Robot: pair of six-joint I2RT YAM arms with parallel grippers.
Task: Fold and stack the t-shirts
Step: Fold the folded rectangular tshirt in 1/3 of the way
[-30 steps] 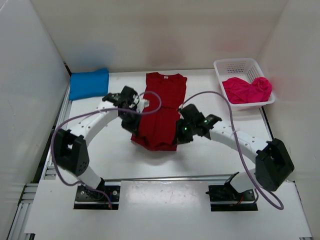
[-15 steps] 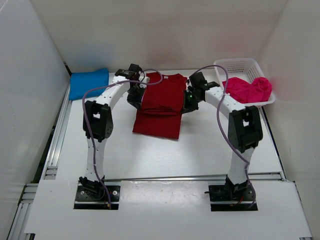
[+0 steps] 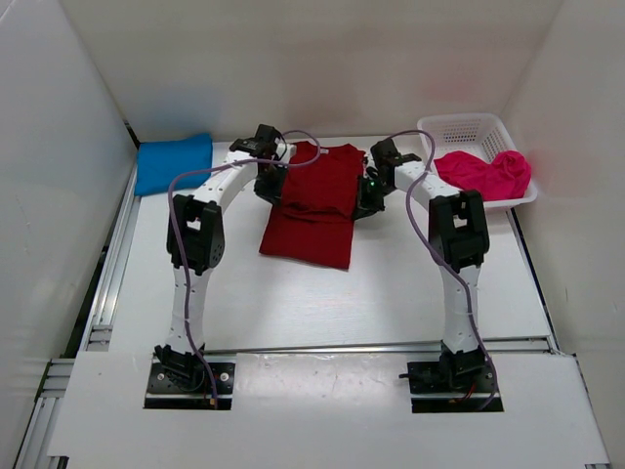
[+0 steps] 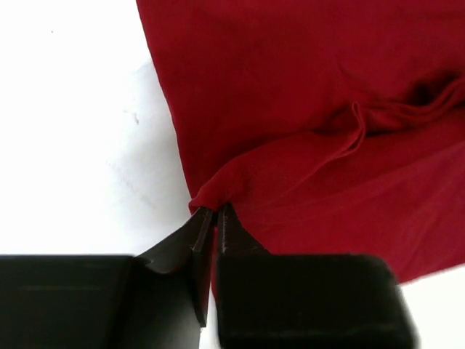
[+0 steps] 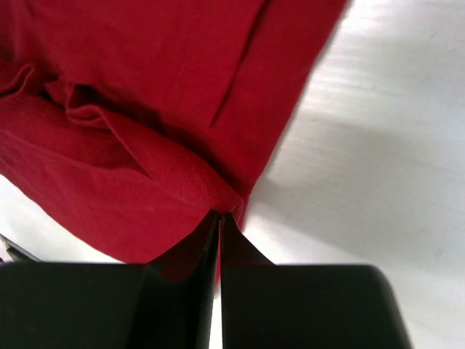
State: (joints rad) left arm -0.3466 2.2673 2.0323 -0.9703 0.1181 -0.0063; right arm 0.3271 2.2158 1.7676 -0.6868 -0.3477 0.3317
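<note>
1. The dark red shirt [image 3: 314,207] is laid flat on the white table [image 3: 293,303] at the far middle, between the two arms, with its collar toward the far wall.
2. The left gripper [image 3: 270,186] is placed at the shirt's left edge, in its far half.
3. The left jaws are pressed together, and a small fold of the red cloth's edge is pinched at their tips, low over the table, as shown in the left wrist view.
4. The right gripper [image 3: 367,200] is placed at the shirt's right edge, opposite the left one.
5. The right jaws are likewise pressed together, with a ridge of red cloth pinched at their tips.
6. In both wrist views, the cloth is seen doubled, one layer lying over another with creases near the middle.
7. The blue shirt [image 3: 174,163] is folded and set at the far left corner, well apart from the red one.
8. The pink shirt [image 3: 483,174] is left crumpled in the white basket [image 3: 459,127] at the far right.
</note>
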